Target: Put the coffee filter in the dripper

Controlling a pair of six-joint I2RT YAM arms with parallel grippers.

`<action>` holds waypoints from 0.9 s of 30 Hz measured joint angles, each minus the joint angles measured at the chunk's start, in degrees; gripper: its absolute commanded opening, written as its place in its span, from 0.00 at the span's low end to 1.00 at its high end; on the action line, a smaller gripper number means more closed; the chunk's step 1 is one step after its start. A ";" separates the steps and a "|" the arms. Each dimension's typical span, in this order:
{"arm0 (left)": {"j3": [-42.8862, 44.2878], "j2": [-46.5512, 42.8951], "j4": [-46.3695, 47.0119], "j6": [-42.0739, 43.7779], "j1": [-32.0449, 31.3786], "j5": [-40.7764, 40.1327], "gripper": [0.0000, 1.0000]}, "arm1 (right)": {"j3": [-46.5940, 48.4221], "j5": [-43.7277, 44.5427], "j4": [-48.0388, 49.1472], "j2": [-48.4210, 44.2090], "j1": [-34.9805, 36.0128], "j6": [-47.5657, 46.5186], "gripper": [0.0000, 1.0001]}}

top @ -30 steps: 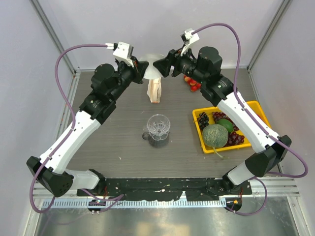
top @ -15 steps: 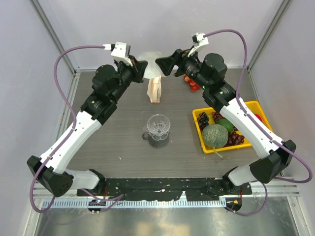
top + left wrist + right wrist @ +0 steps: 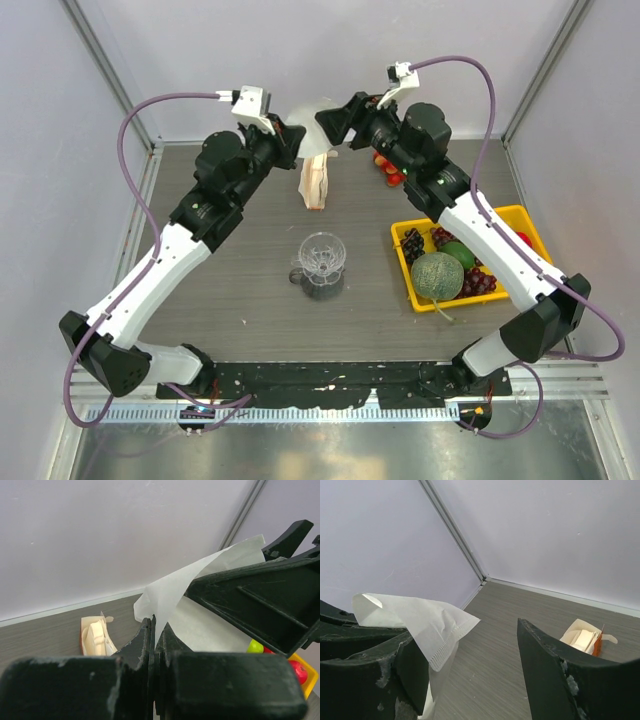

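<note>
The coffee filter point(image 3: 306, 116), a thin white paper, hangs in the air at the back of the table. My left gripper point(image 3: 287, 140) is shut on its lower edge; the left wrist view shows the paper point(image 3: 172, 587) pinched between the closed jaws point(image 3: 156, 624). My right gripper point(image 3: 337, 124) is open beside it, and the filter point(image 3: 415, 617) drapes over one of its fingers point(image 3: 367, 677). The clear ribbed dripper point(image 3: 322, 254) sits on a glass cup at the table's middle, well below and in front of both grippers.
A beige pack of stacked filters point(image 3: 315, 184) stands below the grippers, also in the wrist views point(image 3: 96, 636) point(image 3: 584, 637). A yellow tray point(image 3: 520, 222) with a melon and grapes is at the right. Red fruit point(image 3: 392, 172) lies behind it. Walls enclose the back.
Both grippers have stayed up at the back, the left one still holding the filter. The right wrist has shifted a little up and back.
</note>
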 measured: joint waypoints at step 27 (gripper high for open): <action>0.00 0.55 1.44 -0.09 -1.14 -1.27 0.00 | 0.74 0.85 -1.11 1.90 0.83 0.66 0.40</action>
